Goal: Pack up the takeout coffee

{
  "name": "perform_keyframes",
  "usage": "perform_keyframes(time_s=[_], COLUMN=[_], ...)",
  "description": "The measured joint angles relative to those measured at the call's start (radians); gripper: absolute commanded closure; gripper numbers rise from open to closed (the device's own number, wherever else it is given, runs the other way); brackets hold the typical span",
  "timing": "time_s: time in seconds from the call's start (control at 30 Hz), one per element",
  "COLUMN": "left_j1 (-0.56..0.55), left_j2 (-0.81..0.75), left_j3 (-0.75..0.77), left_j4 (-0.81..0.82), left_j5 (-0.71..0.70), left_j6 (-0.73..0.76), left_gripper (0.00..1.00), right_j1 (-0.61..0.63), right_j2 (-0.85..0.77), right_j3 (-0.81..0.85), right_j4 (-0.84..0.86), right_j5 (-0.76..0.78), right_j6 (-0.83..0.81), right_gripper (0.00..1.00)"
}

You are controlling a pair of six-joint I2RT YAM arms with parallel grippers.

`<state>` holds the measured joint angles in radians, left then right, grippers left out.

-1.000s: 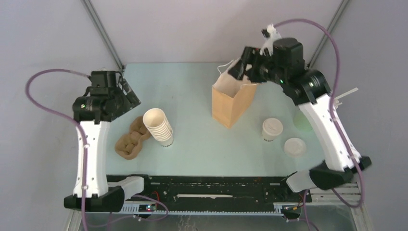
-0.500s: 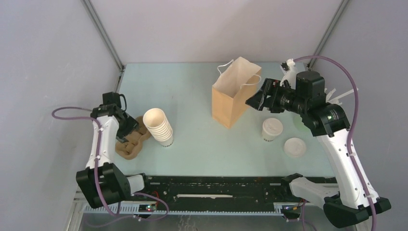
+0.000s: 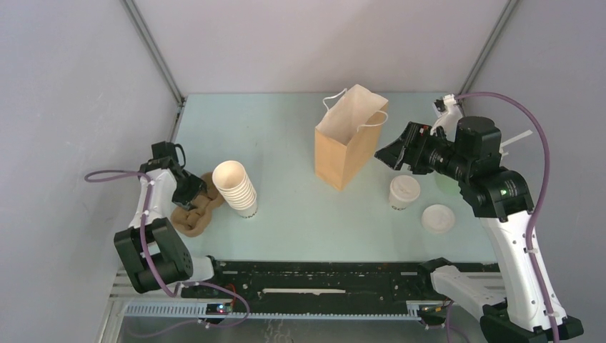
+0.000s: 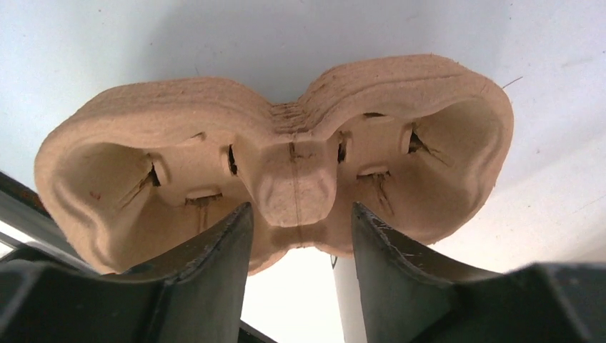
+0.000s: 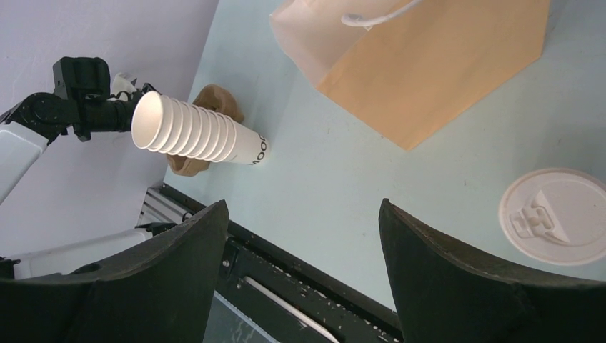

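The takeout coffee (image 3: pixel 404 191), a small cream cup with a white lid, stands right of the brown paper bag (image 3: pixel 346 153). The right wrist view shows it from above (image 5: pixel 557 218). My right gripper (image 3: pixel 391 153) hangs open above the table between bag and cup, with nothing between its fingers (image 5: pixel 301 207). My left gripper (image 3: pixel 194 191) is down at the brown pulp cup carrier (image 3: pixel 187 221). There its fingers stand either side of the carrier's middle hump (image 4: pixel 300 207), with small gaps showing on both sides.
A tilted stack of nested cream cups (image 3: pixel 236 187) stands just right of the carrier. A loose white lid (image 3: pixel 437 218) lies near the front right. Something pale green (image 3: pixel 449 179) shows behind the right arm. The black rail (image 3: pixel 321 275) runs along the near edge.
The left arm came down from above onto the carrier and its jaws narrowed. The right gripper drew back from the bag's mouth, moving right and nearer, to a spot above the lidded cup.
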<state>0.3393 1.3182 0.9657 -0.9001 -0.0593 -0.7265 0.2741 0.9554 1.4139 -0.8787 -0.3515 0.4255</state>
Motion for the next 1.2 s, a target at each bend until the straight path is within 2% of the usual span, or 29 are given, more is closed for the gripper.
perform_keyframes(time_s=[0.17,0.43,0.57,0.77,0.83,0.9,1.0,1.2], left_j1=[0.002,0.004,0.004,0.004,0.004,0.004,0.004,0.004], left_j2=[0.041,0.043,0.043,0.042,0.041,0.035,0.019,0.026], left_j3=[0.0,0.0,0.001,0.003,0.01,0.017,0.02,0.02], left_j4=[0.016,0.01,0.009,0.004,-0.006,-0.015,-0.029,-0.034], left_j5=[0.008,0.0,0.0,0.0,-0.002,-0.006,-0.018,-0.02], left_j6=[0.002,0.009,0.013,0.021,0.024,0.028,0.031,0.031], left_gripper=[0.5,0.52,0.6,0.65,0.6,0.49,0.38,0.34], right_j1=[-0.005,-0.006,-0.006,-0.006,-0.006,-0.006,-0.006,-0.006], right_j2=[0.004,0.005,0.005,0.007,0.007,0.007,0.008,0.011], right_j3=[-0.013,-0.014,-0.014,-0.014,-0.014,-0.014,-0.014,-0.014], right_j4=[-0.001,-0.001,0.0,0.0,0.0,0.0,0.0,0.0], right_j5=[-0.003,-0.007,-0.01,-0.01,-0.01,-0.01,-0.01,-0.01], right_j6=[0.0,0.0,0.0,0.001,0.001,0.001,0.001,0.001], right_gripper=[0.14,0.14,0.14,0.14,0.14,0.14,0.14,0.14])
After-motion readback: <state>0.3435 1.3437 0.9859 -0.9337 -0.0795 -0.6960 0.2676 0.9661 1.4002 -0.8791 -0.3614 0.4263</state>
